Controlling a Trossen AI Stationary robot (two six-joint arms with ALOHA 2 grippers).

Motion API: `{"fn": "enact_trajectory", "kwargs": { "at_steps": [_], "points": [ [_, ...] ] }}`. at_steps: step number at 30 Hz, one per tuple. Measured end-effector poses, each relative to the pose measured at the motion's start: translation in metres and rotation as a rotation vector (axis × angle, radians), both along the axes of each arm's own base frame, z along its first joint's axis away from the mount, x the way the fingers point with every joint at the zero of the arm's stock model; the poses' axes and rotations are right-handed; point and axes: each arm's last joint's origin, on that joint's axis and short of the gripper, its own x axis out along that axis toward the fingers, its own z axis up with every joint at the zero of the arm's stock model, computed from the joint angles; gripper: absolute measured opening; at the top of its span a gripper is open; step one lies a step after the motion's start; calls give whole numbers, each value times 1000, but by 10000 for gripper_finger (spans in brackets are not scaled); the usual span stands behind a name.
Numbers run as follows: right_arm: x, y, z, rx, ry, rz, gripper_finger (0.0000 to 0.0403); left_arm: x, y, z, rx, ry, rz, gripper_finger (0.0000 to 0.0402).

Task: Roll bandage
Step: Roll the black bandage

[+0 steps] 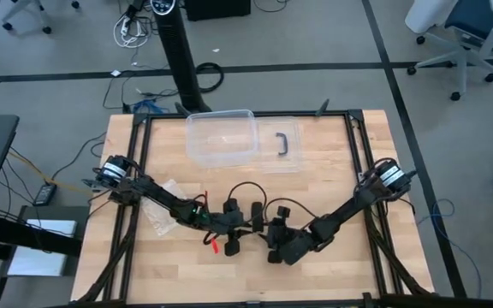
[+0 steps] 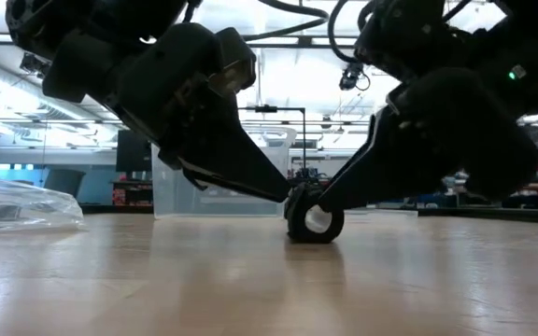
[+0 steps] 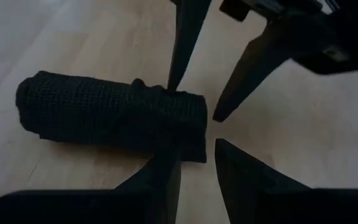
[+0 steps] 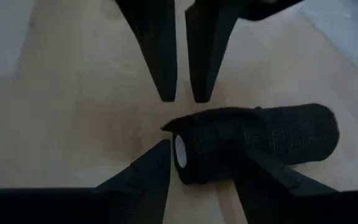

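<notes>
Bandage [image 2: 314,217] rolled on the surface [image 2: 269,280]; both grippers' fingers part-open astride its end, left [image 3: 196,155], right [image 4: 199,163], neither clamped. A snagged fingertip could unwind it.

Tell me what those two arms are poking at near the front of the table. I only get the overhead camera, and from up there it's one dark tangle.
Observer: A small black bandage roll, lying on the wood where the left gripper and right gripper meet.
Operator: Is it rolled up all the way?
Observer: Nearly. The left wrist view shows a cylinder with a short flap at one end and no long tail.
Operator: Is either one squeezing it?
Observer: It does not look so. The right gripper's fingers stand apart on either side of the roll's white-cored end.
</notes>
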Motion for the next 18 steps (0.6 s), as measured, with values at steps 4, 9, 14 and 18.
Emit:
{"fn": "enact_trajectory", "kwargs": {
  "at_steps": [4,9,14,18],
  "points": [
    [4,1,-2,-19,-1,-44,163,0,-1,0,0,-3,-3,102],
    [4,-2,-3,-28,11,-57,141,0,-1,1,-3,-7,-4,102],
    [5,-8,-5,-34,31,-89,64,1,-2,3,-13,-29,-7,102],
    [4,-11,-6,-67,51,-91,8,1,-3,3,-15,-33,-11,102]
  ]
}}
